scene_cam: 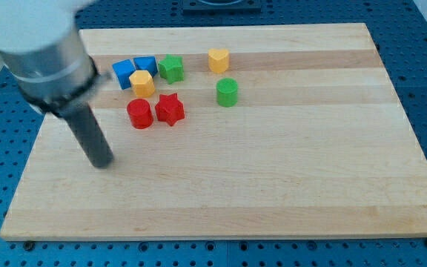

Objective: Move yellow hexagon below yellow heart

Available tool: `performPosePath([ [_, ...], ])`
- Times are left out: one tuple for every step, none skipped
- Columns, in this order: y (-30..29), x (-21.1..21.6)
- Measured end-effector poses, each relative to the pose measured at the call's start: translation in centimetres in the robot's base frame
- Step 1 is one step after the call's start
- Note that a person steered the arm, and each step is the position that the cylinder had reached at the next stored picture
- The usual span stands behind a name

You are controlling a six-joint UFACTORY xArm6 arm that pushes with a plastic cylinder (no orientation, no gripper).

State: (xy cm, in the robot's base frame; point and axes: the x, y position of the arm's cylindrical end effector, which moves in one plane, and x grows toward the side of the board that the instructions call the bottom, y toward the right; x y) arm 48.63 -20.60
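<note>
Nearest the camera lies bare pale wood: the counter (221, 200), a light board resting on a blue perforated base. No fingers exist on this arm; it ends in a straight dark rod that holds nothing, and the rod's tip (104, 162) rests on the wood at the view's left, below and left of the blocks and apart from all of them.

All 8 blocks cluster near the view's top. The yellow hexagon (142, 83) sits just beside 2 blue blocks (123, 74) (146, 65) above it, with a red cylinder (139, 113) and a red star (170, 109) just below it and a green star-like block (172, 68) to its upper right. The yellow heart (218, 60) stands well to the right, with a green cylinder (227, 93) below and slightly right of it.

To do this step well, the tip probably needs to come in on the hexagon's left side, threading between the blue and red blocks, then push it rightward. The lane looks narrow, so neighbours may get nudged. The spot under the heart is partly taken by the green cylinder. Wide open board lies to the right and bottom, and the edges are well away.
</note>
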Motion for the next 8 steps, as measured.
performPosePath([
  [-2.9, -6.0],
  [-1.3, -12.3],
  [-0.3, -12.9],
  [1.5, -11.5],
  [4.7, -11.5],
  [4.2, -12.2],
  [3.6, -12.9],
  [5.6, -13.8],
])
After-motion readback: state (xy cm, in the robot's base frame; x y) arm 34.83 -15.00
